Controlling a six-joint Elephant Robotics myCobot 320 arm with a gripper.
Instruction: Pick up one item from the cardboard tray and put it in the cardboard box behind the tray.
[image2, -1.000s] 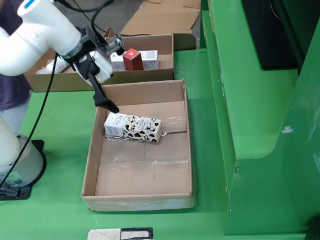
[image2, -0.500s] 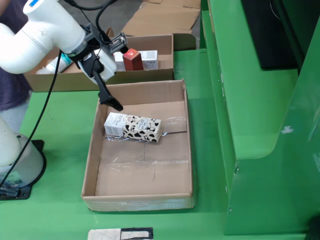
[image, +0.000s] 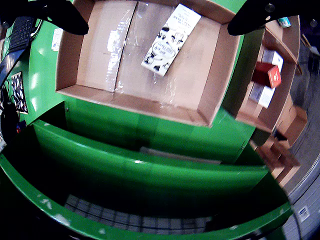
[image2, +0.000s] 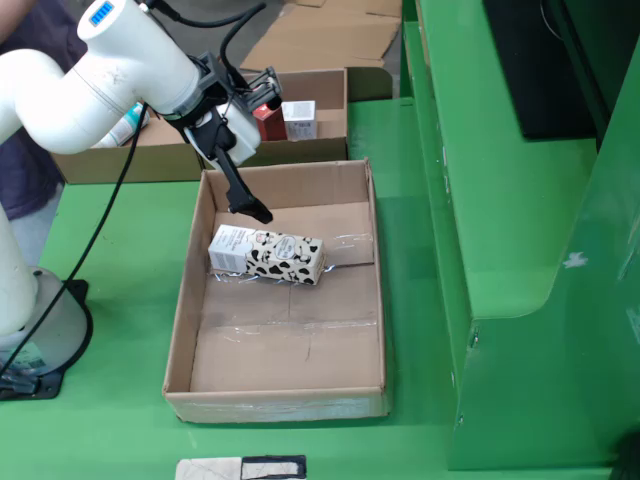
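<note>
The cow-print carton (image2: 267, 255) lies flat in the cardboard tray (image2: 368, 300), toward its back wall. The gripper (image: 155, 17) hangs above that wall, jaws spread wide and empty. Descending off-centre could nudge the carton skew or catch the wall, short of the cardboard box (image2: 330, 115) behind.

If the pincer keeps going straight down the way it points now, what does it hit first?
Probably the cow-print carton lying in the tray: the open pincer points down just above its back edge. Depth is unclear, so it may reach bare tray floor instead.
</note>
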